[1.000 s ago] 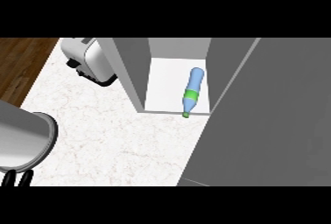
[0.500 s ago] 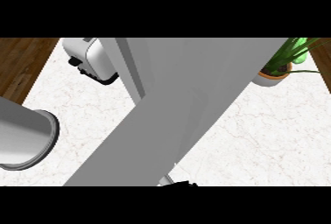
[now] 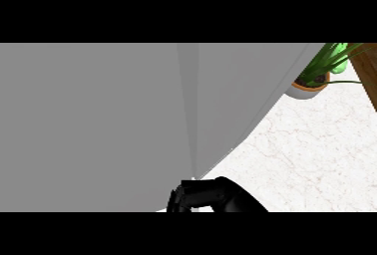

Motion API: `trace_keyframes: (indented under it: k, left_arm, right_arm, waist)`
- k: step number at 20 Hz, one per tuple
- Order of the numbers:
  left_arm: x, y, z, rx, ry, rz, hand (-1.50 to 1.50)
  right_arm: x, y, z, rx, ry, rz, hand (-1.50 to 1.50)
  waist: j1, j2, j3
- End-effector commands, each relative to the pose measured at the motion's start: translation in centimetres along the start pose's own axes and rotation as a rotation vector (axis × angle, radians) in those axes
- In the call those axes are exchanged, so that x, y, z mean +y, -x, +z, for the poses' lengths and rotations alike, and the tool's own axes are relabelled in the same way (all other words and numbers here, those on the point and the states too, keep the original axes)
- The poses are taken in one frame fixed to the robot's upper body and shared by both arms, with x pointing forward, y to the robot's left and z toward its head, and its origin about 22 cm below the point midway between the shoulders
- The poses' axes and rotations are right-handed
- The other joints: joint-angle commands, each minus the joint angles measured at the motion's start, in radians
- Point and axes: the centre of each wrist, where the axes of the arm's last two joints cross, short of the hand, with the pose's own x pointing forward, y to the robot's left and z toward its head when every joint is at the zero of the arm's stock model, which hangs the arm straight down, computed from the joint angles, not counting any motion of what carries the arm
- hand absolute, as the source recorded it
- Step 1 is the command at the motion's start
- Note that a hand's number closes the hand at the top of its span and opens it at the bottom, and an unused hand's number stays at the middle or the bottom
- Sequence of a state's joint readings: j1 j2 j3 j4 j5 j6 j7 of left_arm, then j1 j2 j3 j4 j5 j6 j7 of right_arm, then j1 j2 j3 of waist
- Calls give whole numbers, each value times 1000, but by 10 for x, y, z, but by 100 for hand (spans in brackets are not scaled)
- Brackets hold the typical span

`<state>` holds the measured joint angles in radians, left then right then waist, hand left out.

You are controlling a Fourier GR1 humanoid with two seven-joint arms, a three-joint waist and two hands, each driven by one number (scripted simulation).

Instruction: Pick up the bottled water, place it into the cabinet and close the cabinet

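The grey cabinet (image 3: 110,124) fills most of the head view. A thin vertical seam (image 3: 193,124) runs down its front where the door panels meet, and no opening shows. The bottled water is hidden from sight. A black hand (image 3: 210,196), which I take to be my right, sits at the bottom edge, right against the cabinet's lower corner below the seam. My left hand does not appear.
A potted green plant (image 3: 320,69) in a pale pot (image 3: 303,90) stands at the top right beside the cabinet. White marble counter (image 3: 309,159) shows at the right. A strip of brown wood (image 3: 366,69) borders the far right.
The cabinet stood open with the blue bottle lying inside. Its door swung across, and the bottle went out of sight. The grey container at the left was hidden behind the door.
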<state>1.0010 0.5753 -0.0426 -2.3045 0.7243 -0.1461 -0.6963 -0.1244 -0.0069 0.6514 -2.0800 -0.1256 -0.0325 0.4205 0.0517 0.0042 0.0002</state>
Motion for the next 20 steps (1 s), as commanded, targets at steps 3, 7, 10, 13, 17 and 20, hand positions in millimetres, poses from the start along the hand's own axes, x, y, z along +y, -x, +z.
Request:
trace_keyframes:
  k: [3, 7, 10, 13, 17, 20]
  left_arm:
    - [7, -23, 10, -19, -4, 68, -150]
    - [7, -22, 17, -47, -38, 59, -150]
    - [22, -35, 27, -33, -15, 52, -150]
    - [14, -28, 31, -62, -42, 74, -150]
    - [24, -38, 28, -64, -24, 44, -150]
    - [26, -47, 23, -68, -28, 36, -150]
  right_arm:
    - [-32, -17, -48, -9, 25, -83, 150]
    - [-71, -11, -70, -49, 33, -140, 150]
    - [-83, -7, -83, -27, 54, -133, 150]
    - [-109, -22, -99, -14, 20, -144, 150]
    - [-138, 1, -111, 12, 20, -114, 150]
    - [-133, -3, -130, 27, -7, -94, 150]
  waist:
    - [0, -4, 0]
    - [-11, 0, 1]
    - [-15, -4, 0]
    - [-19, -3, 0]
    - [-17, -1, 0]
    - [-20, -1, 0]
